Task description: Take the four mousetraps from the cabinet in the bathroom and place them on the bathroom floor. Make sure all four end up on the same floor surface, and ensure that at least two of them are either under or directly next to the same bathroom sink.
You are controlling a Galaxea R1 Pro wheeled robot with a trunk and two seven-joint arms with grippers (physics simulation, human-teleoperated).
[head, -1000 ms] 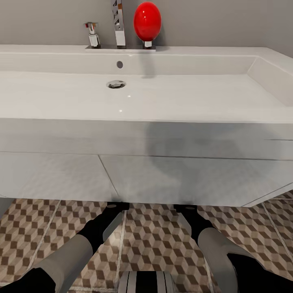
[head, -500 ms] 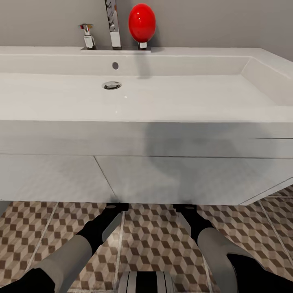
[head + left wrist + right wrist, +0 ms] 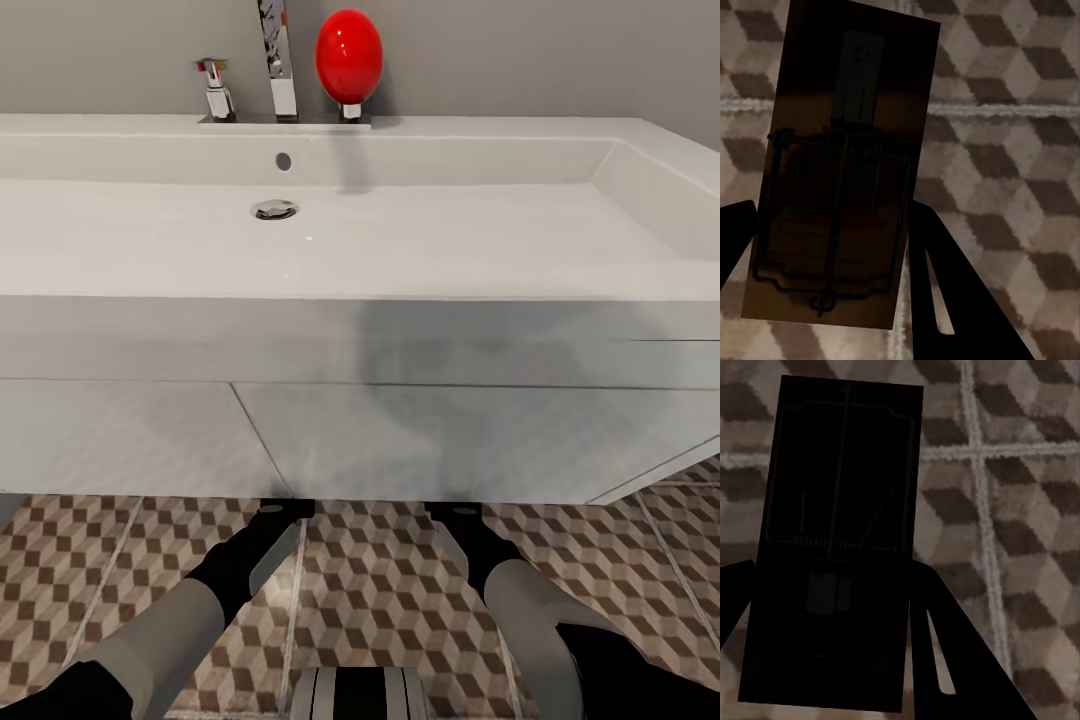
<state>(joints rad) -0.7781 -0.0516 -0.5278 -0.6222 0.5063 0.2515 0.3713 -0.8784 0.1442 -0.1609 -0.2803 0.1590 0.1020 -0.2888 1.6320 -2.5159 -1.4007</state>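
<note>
Wrist views: each end effector (image 3: 829, 292) (image 3: 829, 652) grips a mousetrap (image 3: 844, 165) (image 3: 840, 540), fingertips visible at its side edges.

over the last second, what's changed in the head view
Only the camera turned slightly right at first: the wide white rectangular sink, chrome tap and red egg-shaped knob slid left. Since then nothing moved; both arms hang low over the cube-patterned floor tiles.

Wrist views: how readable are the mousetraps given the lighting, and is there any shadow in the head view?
Right wrist view: mousetrap nearly black, wire barely visible. Left wrist view: mousetrap dim, but its brown board and wire read. Head view: evenly lit, with a soft grey shadow on the vanity front.
</note>
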